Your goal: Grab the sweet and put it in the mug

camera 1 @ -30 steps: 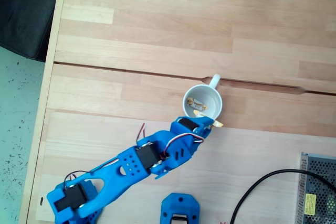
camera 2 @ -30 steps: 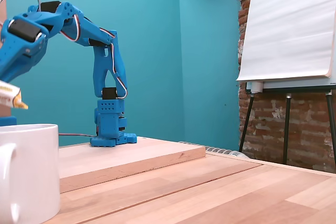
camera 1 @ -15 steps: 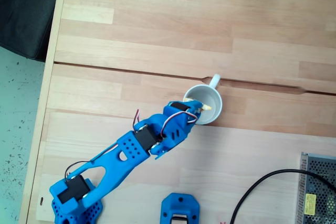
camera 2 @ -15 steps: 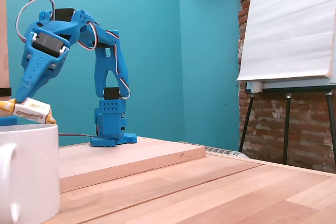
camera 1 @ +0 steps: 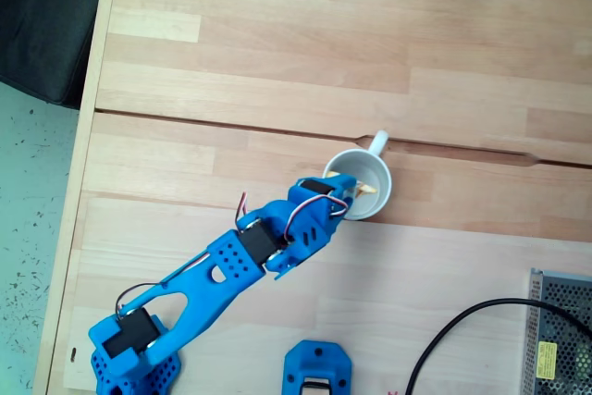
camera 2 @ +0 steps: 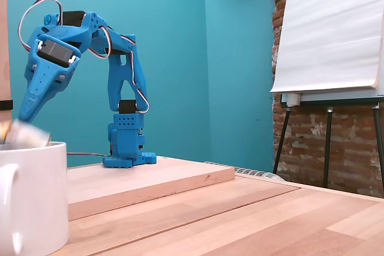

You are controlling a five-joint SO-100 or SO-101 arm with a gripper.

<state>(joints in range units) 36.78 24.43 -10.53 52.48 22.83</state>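
White mug [camera 1: 363, 185] sits under end effector [camera 1: 350, 193]; blurred sweet [camera 2: 25, 135] at rim, apparently dropping. Gripper opening. Advice: keep release centred over opening, clear of rim

Light wood table [camera 1: 277, 53], boards jointed, long seam across. On it: white mug [camera 1: 377, 193] by seam; blue arm base [camera 1: 129, 363]; second blue part [camera 1: 317, 369]; black cable [camera 1: 472, 321]; metal mesh box [camera 1: 560, 335], possibly a power supply.

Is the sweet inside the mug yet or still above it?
Just at the rim. In a fixed view the blurred sweet sits at the top edge of the mug, apparently dropping in.
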